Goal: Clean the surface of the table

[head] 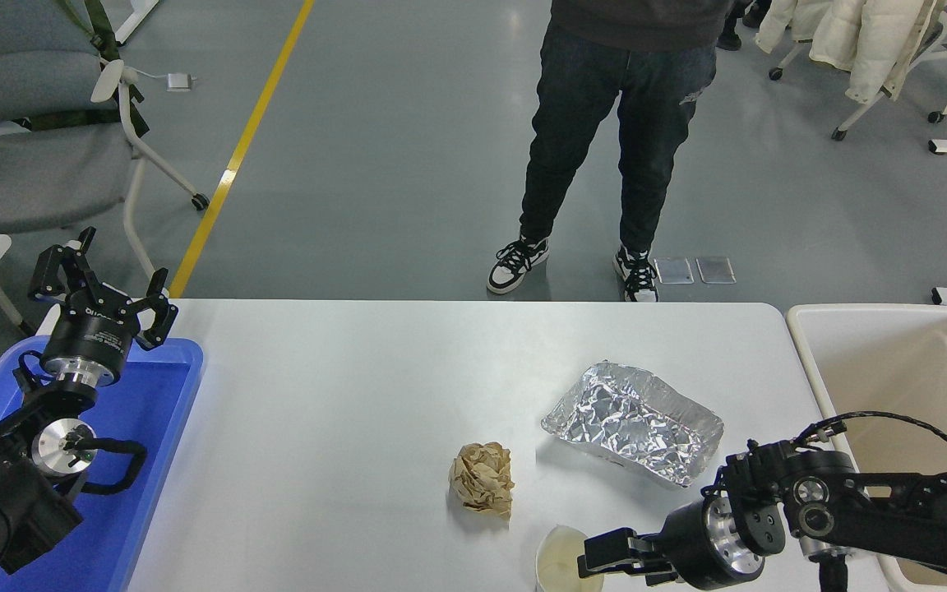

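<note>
The white counter (342, 427) fills the lower middle of the view, between a blue tray (153, 427) at its left end and a beige bin (893, 362) at its right. On it lie a crumpled brown paper ball (482, 478), a foil container (632, 422) just to the ball's right and a little farther back, and a paper cup (562, 561) at the near edge, partly cut off by the frame. The right end effector (597, 563) reaches in low from the lower right, its tips at the cup's right rim; whether its fingers are spread or clamped on the cup cannot be told from this angle. The left end effector (103, 292) is parked over the far corner of the blue tray, pointing away from the camera with its fingers spread apart and nothing between them. A person (617, 123) in dark trousers and black-and-white sneakers stands on the grey floor beyond the far side of the counter.
</note>
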You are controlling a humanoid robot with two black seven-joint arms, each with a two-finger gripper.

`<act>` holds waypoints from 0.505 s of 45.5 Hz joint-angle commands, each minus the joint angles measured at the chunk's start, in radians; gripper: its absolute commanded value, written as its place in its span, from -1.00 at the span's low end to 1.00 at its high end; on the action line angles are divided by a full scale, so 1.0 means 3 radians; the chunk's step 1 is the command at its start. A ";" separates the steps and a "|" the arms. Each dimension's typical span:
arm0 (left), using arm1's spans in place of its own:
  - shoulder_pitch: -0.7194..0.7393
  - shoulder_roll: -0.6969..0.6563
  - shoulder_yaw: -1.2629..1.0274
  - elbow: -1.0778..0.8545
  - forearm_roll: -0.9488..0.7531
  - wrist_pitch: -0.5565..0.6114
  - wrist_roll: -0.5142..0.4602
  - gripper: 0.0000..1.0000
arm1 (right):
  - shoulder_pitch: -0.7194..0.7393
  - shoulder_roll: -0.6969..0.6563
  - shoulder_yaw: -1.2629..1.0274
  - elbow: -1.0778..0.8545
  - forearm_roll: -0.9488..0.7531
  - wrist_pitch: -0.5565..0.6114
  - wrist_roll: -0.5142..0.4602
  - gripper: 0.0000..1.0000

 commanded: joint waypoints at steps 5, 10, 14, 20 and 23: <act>0.0000 0.0000 0.0000 0.0002 0.0000 0.0000 0.0000 1.00 | -0.0027 0.0082 -0.0008 -0.0006 -0.0044 0.0001 -0.0001 0.37; 0.0000 0.0000 0.0000 0.0002 0.0000 0.0000 0.0000 1.00 | -0.0048 0.0108 0.0003 -0.0007 -0.0044 0.0001 0.0025 -0.19; 0.0000 0.0000 0.0000 -0.0003 0.0000 0.0000 0.0000 1.00 | -0.0038 0.0108 0.0003 -0.0001 -0.0039 0.0031 0.0209 -0.93; 0.0000 0.0000 0.0000 -0.0003 0.0000 0.0000 0.0000 1.00 | 0.0019 0.0047 0.0054 -0.0007 -0.0044 0.0220 0.0337 -1.00; 0.0000 0.0000 0.0000 -0.0003 0.0000 0.0000 0.0000 1.00 | 0.0029 0.0006 0.0054 -0.0001 -0.0044 0.0231 0.0373 -1.00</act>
